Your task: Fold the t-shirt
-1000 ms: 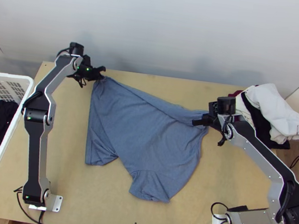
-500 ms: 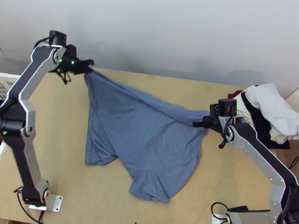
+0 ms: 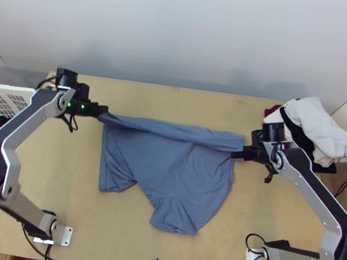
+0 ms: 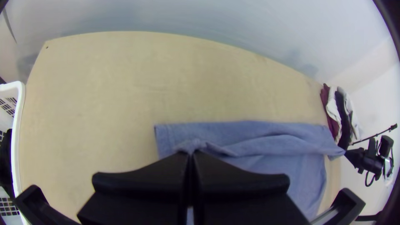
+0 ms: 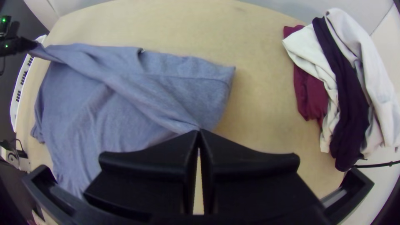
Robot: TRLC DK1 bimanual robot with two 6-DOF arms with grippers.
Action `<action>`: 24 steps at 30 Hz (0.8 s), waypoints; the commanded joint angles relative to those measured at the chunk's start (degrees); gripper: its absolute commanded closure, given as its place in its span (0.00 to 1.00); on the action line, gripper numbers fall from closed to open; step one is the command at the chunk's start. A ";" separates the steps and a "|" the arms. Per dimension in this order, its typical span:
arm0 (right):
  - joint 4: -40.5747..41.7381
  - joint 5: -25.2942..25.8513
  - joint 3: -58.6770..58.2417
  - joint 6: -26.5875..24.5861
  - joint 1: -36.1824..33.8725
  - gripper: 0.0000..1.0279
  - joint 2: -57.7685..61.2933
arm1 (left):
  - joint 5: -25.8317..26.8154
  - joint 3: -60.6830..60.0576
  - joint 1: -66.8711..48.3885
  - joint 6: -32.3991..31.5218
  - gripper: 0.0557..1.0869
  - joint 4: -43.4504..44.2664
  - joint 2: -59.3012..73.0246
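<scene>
The blue-grey t-shirt (image 3: 179,166) lies partly folded mid-table, its far part drawn taut in a band between the two grippers, a sleeve end lying toward the near side. My left gripper (image 3: 106,111) holds the band's left end; in the left wrist view the left gripper (image 4: 190,153) is shut on a pinch of the t-shirt (image 4: 266,139). At the band's right end is my right gripper (image 3: 235,154). The right wrist view has the right gripper (image 5: 199,131) shut on gathered cloth of the t-shirt (image 5: 100,112), with a flap beyond the fingertips.
A pile of white, black and maroon clothes (image 3: 320,133) lies at the table's far right corner. The white basket (image 3: 21,92) with dark clothing stands at the left edge. Bare wood (image 3: 177,100) runs along the far side of the table.
The left gripper went outward, then came back nearer with the cloth, so the far edge now runs nearly level. My right gripper moved slightly right and nearer, still holding the t-shirt.
</scene>
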 commanded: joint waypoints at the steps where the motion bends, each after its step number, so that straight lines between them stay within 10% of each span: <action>1: -4.99 -1.75 0.36 -0.18 -1.17 0.97 -5.15 | -1.42 -9.80 -1.10 -2.35 0.95 2.53 -10.69; 9: -5.34 -2.54 -5.44 1.76 5.34 0.97 -4.89 | -2.48 -19.82 -0.31 -0.68 0.95 7.63 -14.82; 12: -1.82 -2.46 -6.41 1.76 5.86 0.97 -1.63 | -1.78 -22.11 0.40 -0.42 0.72 8.51 -12.36; 13: -0.33 -2.46 -6.23 1.67 5.16 0.93 0.12 | -0.90 -22.55 0.57 -0.33 0.51 8.07 -11.22; 15: -0.42 -2.46 -5.70 1.32 3.93 0.54 2.67 | 1.83 -22.46 1.01 0.81 0.16 4.90 -9.64; 17: -0.51 -2.54 -5.88 0.35 3.49 0.09 1.71 | 7.01 -22.46 1.45 2.13 0.15 0.51 -9.11; 24: -11.23 -8.87 -0.69 -2.46 3.67 0.03 -7.87 | 10.35 -25.89 2.33 10.22 0.10 -12.68 -17.64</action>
